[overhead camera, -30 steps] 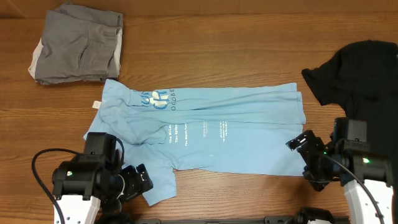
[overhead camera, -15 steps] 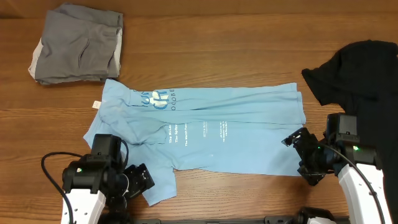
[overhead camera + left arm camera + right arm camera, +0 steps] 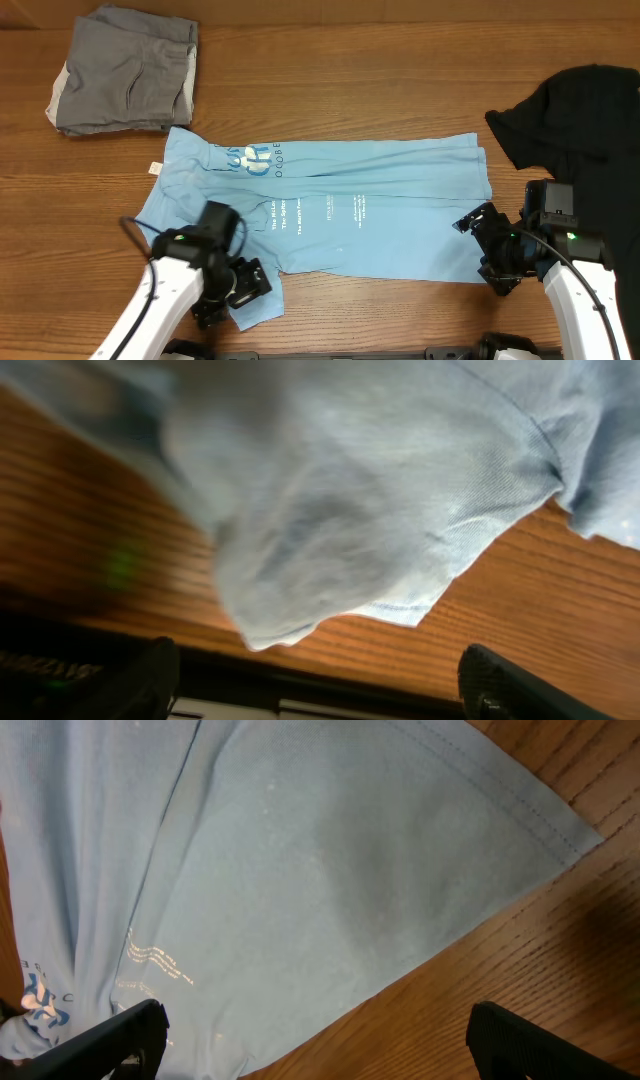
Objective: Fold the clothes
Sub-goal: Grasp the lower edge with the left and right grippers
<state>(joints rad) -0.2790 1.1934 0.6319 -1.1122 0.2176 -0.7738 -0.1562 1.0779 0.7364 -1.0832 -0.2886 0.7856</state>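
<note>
Light blue cotton T-shirt (image 3: 340,215): spread in a long band across the middle of the overhead frame, white lettering facing up, hem end to the right, 1 sleeve sticking out at lower left.
Black T-shirt (image 3: 580,110): bunched at the upper right edge, just clear of the blue hem.
Grey folded garment (image 3: 125,70): upper left corner, apart from the blue shirt.
Brown wooden table (image 3: 400,70): bears all 3 garments.
Left gripper (image 3: 230,297): lower left, over the blue sleeve; its 2 fingers (image 3: 140,680) are spread wide, with sleeve cloth in front of them and nothing clamped.
Right gripper (image 3: 487,250): lower right, at the hem's near corner; its fingers (image 3: 120,1030) stand fully apart, holding nothing, with the cloth corner lying flat ahead of them.
</note>
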